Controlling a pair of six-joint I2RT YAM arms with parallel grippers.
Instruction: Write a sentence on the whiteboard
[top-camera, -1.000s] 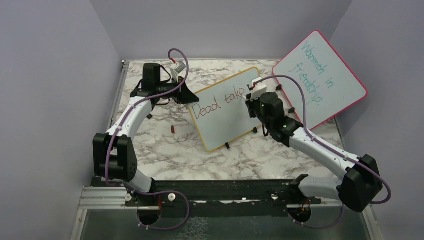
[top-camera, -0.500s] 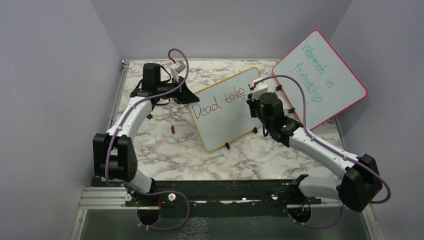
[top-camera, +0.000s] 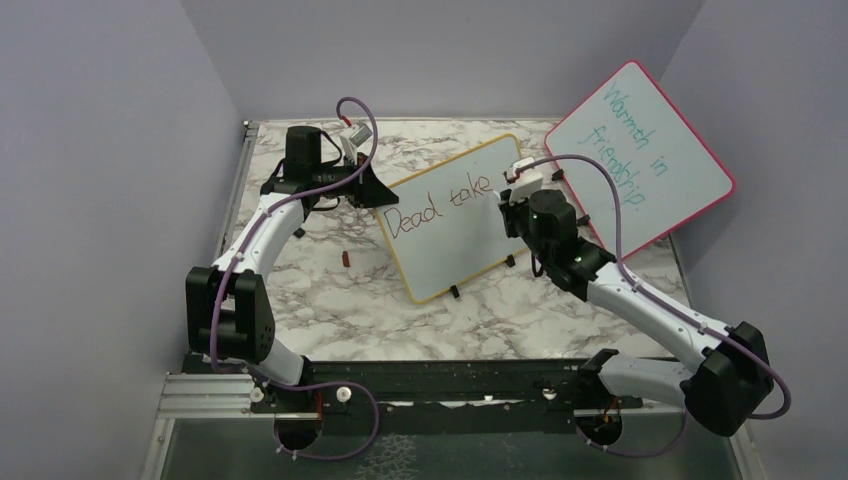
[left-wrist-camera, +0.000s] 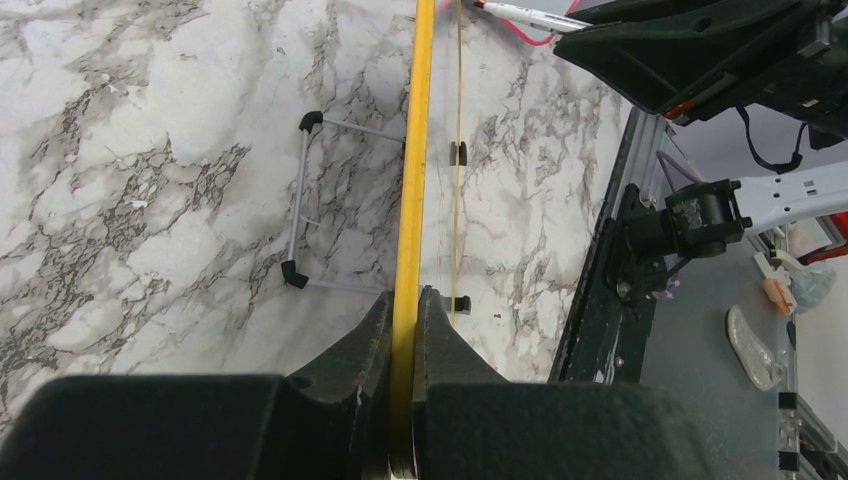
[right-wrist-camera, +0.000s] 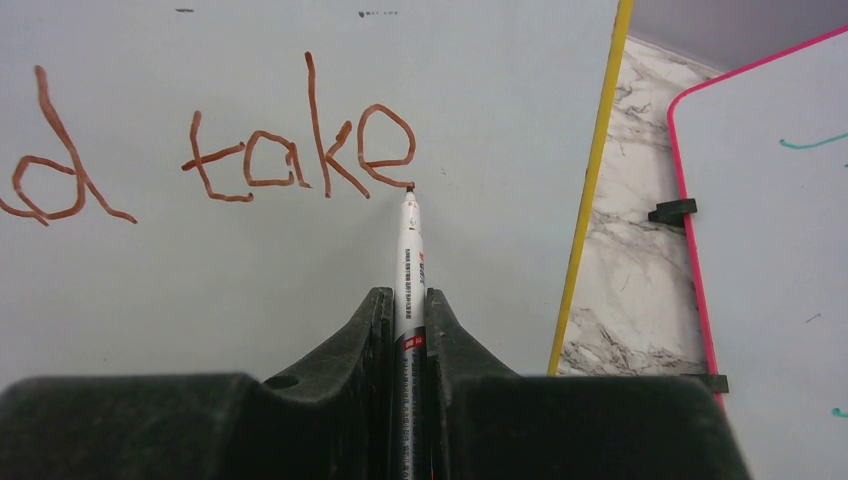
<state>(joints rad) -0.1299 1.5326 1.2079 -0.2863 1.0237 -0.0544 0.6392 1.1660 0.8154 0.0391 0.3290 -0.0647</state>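
Note:
The whiteboard (top-camera: 450, 235) with its yellow frame stands tilted on black clip feet at mid table. Reddish-brown letters (top-camera: 440, 205) on it read "Dead take"; the right wrist view shows "d take" (right-wrist-camera: 300, 150). My left gripper (top-camera: 375, 192) is shut on the board's left edge, and the left wrist view shows the yellow frame (left-wrist-camera: 410, 200) clamped between the fingers. My right gripper (top-camera: 510, 198) is shut on a white marker (right-wrist-camera: 409, 260). Its tip touches the board just under the final "e".
A pink-red-framed board (top-camera: 640, 160) with teal handwriting leans at the back right, close behind the yellow board's right edge (right-wrist-camera: 590, 200). A small red cap (top-camera: 347, 259) lies on the marble table (top-camera: 330, 290) left of the board. Grey walls enclose three sides.
My right arm has shifted a little to the right, carrying the marker to the end of "take". The left arm and the board have not moved.

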